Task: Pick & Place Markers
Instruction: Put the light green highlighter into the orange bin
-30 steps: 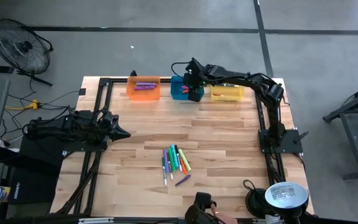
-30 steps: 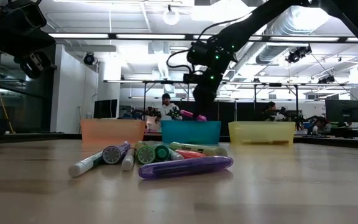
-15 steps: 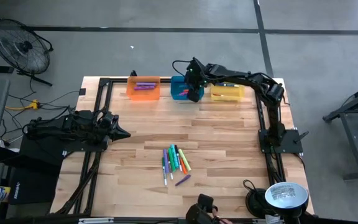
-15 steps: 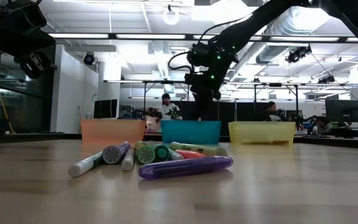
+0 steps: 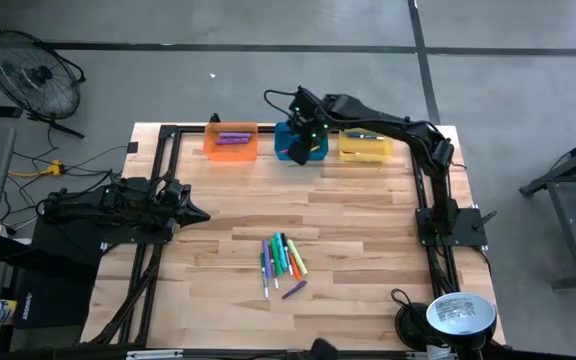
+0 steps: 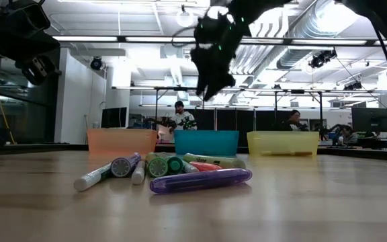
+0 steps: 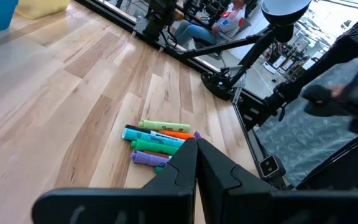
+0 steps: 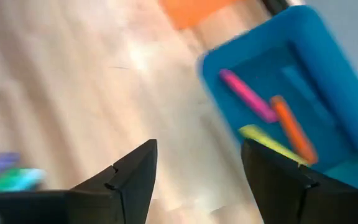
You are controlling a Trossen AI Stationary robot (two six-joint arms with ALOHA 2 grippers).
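Note:
Several markers (image 5: pixel 281 262) in purple, green, orange and blue lie in a loose pile on the wood near the table's middle front, also seen low (image 6: pixel 173 171) and from the left wrist (image 7: pixel 157 146). My right gripper (image 5: pixel 296 150) hangs open and empty above the blue bin (image 5: pixel 313 152) at the far edge, high over it in the low view (image 6: pixel 209 91). Between its fingers (image 8: pixel 197 168) the bin (image 8: pixel 253 40) shows a pink (image 8: pixel 248 94), an orange (image 8: pixel 293 129) and a yellow marker (image 8: pixel 269 144) lying inside. My left gripper (image 5: pixel 200 215) waits shut at the table's left.
An orange bin (image 5: pixel 231 142) with purple markers stands left of the blue one and a yellow bin (image 5: pixel 365 148) to its right, all along the far edge. Black frame rails run down both sides. A round lamp (image 5: pixel 460 313) sits at the near right corner. People sit far behind.
My right gripper has risen from just over the blue bin and swung a little toward the table's left, rolling as it went. The pink marker that showed at its fingertips over the bin's rim has dropped out of the low view.

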